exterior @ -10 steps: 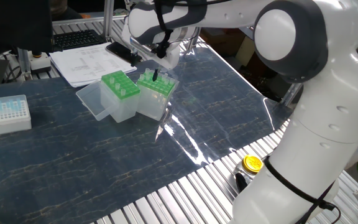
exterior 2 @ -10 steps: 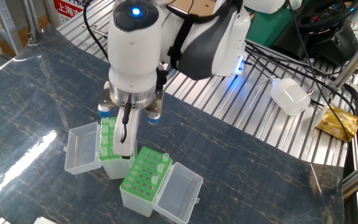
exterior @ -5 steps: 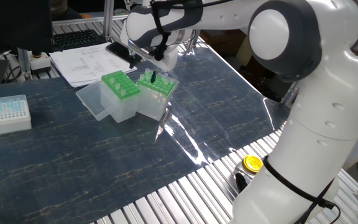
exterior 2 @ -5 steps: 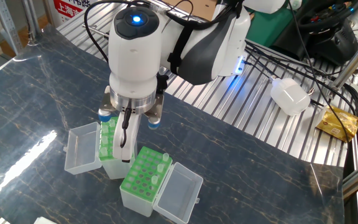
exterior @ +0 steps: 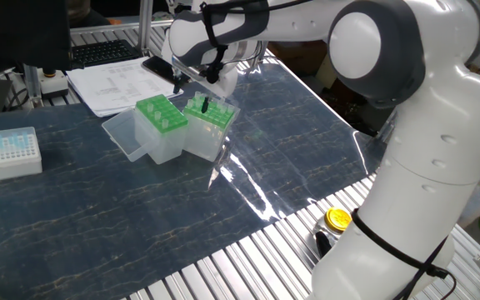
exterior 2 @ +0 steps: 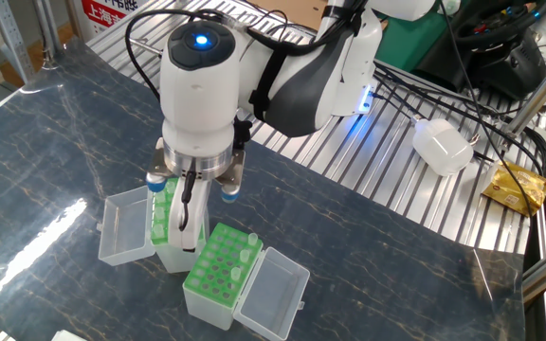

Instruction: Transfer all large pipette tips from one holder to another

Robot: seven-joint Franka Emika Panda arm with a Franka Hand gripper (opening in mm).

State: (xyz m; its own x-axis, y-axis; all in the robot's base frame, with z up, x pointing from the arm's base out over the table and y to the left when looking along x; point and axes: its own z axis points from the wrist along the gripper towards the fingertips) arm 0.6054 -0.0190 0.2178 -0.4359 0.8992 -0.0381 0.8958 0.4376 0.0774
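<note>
Other fixed view | fingers over green rack | grip unclear

I get even, bright overhead light in both views. The dark bench is glossy: a white glare streak runs across its film toward 5 o'clock in one fixed view, and a softer patch sits at 9 o'clock in the other. The arm shows a lit blue lamp on top and a blue glow on its side. Shadows under the boxes are soft. Focus is fair; fine detail in the racks is too small to resolve.
</note>
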